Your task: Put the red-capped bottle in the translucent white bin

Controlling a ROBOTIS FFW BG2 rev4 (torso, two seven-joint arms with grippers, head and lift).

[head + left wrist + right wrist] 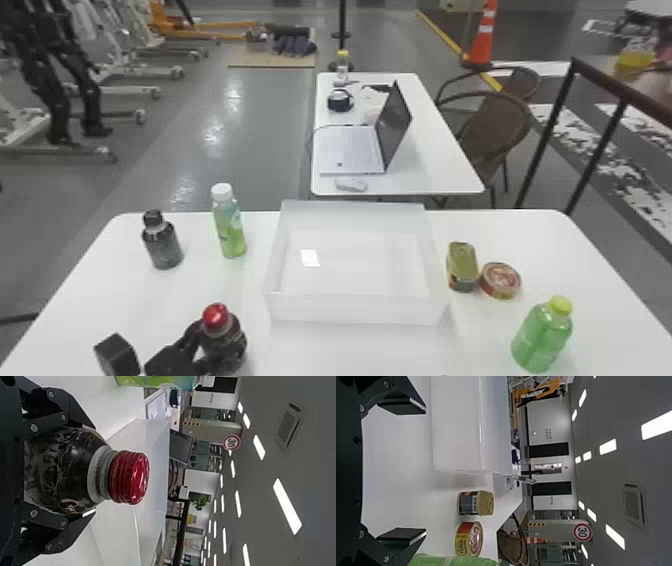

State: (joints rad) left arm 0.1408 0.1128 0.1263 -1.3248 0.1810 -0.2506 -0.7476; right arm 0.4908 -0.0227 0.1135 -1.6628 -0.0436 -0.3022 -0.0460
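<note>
Left gripper (214, 350) holds the red-capped bottle (226, 336) between its two fingers.

The translucent white bin (357, 309) is open above; its walls block low passage.

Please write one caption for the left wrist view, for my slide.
Red-capped bottle held in the jaws of the left gripper, bin beyond.

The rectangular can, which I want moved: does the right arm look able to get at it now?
Probably yes: the right gripper is open and empty, with bare table between it and the can. The round tin close beside the can might crowd one finger.
</note>
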